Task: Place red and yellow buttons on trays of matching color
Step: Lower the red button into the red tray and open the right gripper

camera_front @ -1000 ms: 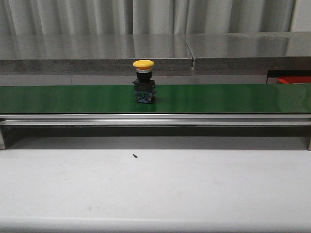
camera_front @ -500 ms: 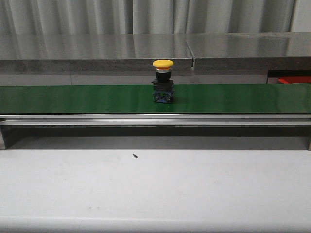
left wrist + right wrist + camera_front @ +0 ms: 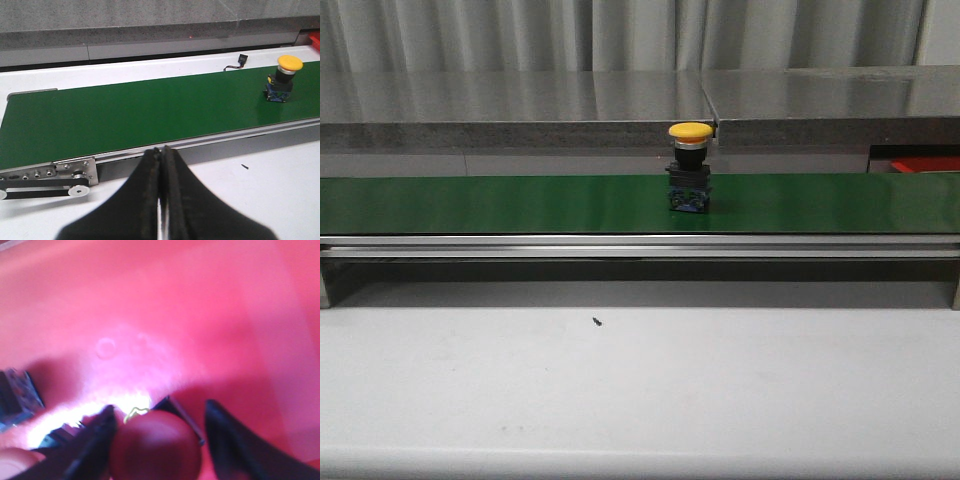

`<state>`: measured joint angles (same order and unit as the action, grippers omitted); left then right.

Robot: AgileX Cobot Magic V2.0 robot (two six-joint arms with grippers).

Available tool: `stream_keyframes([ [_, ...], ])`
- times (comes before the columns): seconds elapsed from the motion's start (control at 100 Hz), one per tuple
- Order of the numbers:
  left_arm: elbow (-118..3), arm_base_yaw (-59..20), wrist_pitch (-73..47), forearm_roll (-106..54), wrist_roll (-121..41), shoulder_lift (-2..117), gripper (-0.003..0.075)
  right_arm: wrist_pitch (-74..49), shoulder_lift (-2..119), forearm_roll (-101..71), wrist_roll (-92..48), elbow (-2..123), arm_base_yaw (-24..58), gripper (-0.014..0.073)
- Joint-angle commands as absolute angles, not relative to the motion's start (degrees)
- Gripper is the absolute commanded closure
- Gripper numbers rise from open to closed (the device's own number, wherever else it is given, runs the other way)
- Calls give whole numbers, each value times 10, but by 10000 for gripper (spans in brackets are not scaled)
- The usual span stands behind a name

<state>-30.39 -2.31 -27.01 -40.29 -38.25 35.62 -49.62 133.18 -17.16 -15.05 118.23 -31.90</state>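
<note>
A yellow button (image 3: 690, 166) with a black and blue base stands upright on the green conveyor belt (image 3: 500, 203), a little right of centre; it also shows in the left wrist view as the yellow button (image 3: 282, 79). My left gripper (image 3: 161, 152) is shut and empty, high over the white table in front of the belt. In the right wrist view, blurred, my right gripper (image 3: 160, 407) is open around a red button (image 3: 155, 445) just above the red tray (image 3: 190, 315). One finger is close to the cap, the other stands apart. Neither gripper shows in the front view.
A corner of the red tray (image 3: 925, 163) peeks out behind the belt at far right. Another button's blue-black base (image 3: 17, 392) lies on the tray beside my right gripper. A small black speck (image 3: 597, 322) lies on the white table (image 3: 640, 390). A loose connector (image 3: 242, 59) lies beyond the belt.
The yellow button has travelled to the right along the belt, from left of centre to right of centre. Nothing else in the front view has moved.
</note>
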Motion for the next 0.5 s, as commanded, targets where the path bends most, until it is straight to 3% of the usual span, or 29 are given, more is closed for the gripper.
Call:
stream_keyframes([
  [0.0, -319, -28, -235, -422, -380, 358, 739, -494, 1289, -180, -150, 1231, -323, 69],
  [0.3, -319, -28, -235, -422, -380, 358, 739, -563, 1237, -183, -155, 1288, -322, 49],
  [0.49, -319, -28, -235, -422, -380, 358, 739, -629, 1186, -274, -225, 1288, -320, 49],
])
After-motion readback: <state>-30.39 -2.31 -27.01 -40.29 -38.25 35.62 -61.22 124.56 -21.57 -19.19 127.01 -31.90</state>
